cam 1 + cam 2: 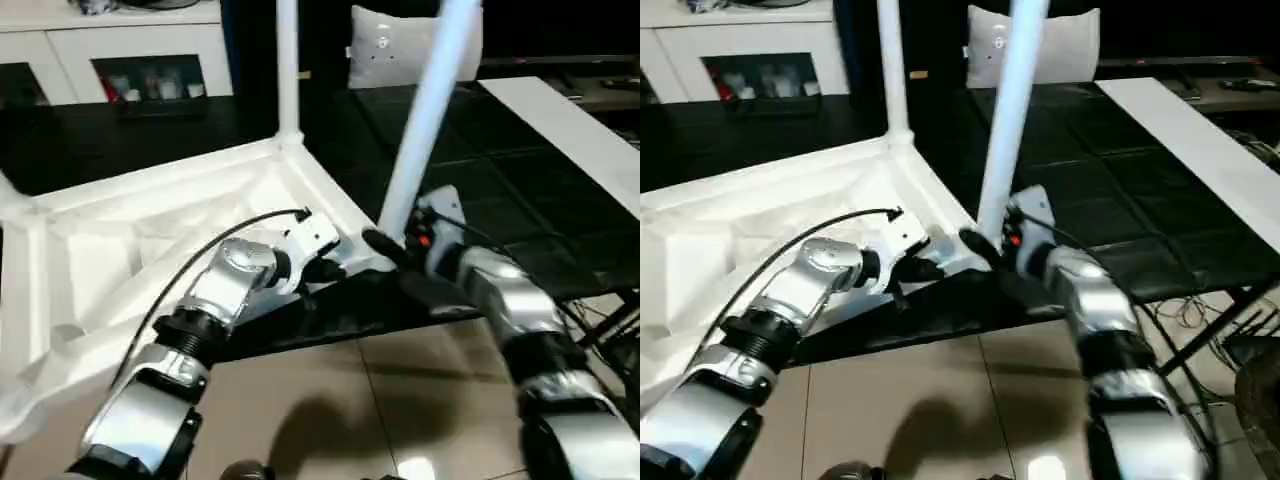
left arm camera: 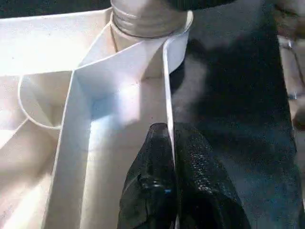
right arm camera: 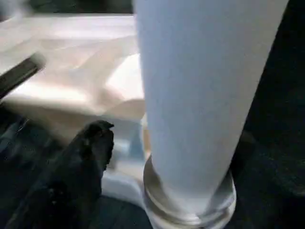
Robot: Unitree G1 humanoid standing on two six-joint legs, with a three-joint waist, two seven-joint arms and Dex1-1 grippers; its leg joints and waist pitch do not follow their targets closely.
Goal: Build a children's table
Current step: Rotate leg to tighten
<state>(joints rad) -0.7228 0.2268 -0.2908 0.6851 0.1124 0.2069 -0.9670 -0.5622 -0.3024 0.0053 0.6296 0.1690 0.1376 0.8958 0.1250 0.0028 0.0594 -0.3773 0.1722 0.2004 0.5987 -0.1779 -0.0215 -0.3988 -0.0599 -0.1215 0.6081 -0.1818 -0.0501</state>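
Children's table [image 1: 150, 240] upside down: left end effector [image 2: 172, 157] pinches its rim, right end effector [image 1: 395, 250] spread around near-corner leg [image 1: 425, 120]; regrip low, twist straight.

Probably home — glass-door cabinet [image 1: 130, 60], cushion [image 1: 400, 45]

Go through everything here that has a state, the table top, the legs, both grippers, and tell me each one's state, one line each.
White plastic square table top: upside down, ribbed underside up.
Far white tapered leg: upright in its corner socket.
Near white tapered leg: leaning, base at the near corner socket.
Left gripper: shut on the table top's edge wall.
Right gripper: at the near leg's base; open, not gripping it.
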